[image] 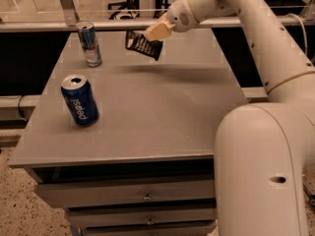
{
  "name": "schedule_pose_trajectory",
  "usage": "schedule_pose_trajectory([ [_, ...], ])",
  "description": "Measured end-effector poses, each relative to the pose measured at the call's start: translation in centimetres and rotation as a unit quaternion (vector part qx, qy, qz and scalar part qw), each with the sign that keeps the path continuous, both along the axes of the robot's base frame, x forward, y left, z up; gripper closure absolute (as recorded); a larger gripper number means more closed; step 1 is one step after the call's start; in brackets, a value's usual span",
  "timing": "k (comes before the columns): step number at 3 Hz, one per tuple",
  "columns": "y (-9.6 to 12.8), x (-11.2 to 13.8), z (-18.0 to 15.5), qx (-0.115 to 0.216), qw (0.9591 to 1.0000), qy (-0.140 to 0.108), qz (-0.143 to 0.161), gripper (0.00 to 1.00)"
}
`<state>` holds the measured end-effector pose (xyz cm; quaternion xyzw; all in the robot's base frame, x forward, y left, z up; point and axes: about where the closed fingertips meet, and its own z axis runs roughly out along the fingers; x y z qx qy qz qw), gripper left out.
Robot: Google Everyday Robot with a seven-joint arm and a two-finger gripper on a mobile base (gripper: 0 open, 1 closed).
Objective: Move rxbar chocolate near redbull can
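my fingers (158, 31) closed on the rxbar chocolate (142, 46), upper centre of frame, above the tabletop (162, 117), right of the redbull can (89, 44).

High oblique view, table (162, 122) close (claw (149, 35) far-centre)

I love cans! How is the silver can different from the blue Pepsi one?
The redbull can is slimmer and silver-and-blue; the Pepsi can is wider and dark blue. The redbull can stands far back on the table; the Pepsi can nearer the front. Both stand upright. The gripper holds the rxbar chocolate in the air beside the redbull can.
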<state>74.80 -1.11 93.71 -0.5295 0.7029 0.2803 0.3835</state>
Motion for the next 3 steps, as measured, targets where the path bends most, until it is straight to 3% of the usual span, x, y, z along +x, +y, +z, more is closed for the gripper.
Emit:
schedule_pose_trajectory([
  [1,3.9,1.0,-1.0,0.026,0.9987,0.041,-0.015,1.00],
  [3,9.0,0.3,-4.4,0.027,0.9931,0.114,-0.009,1.00],
])
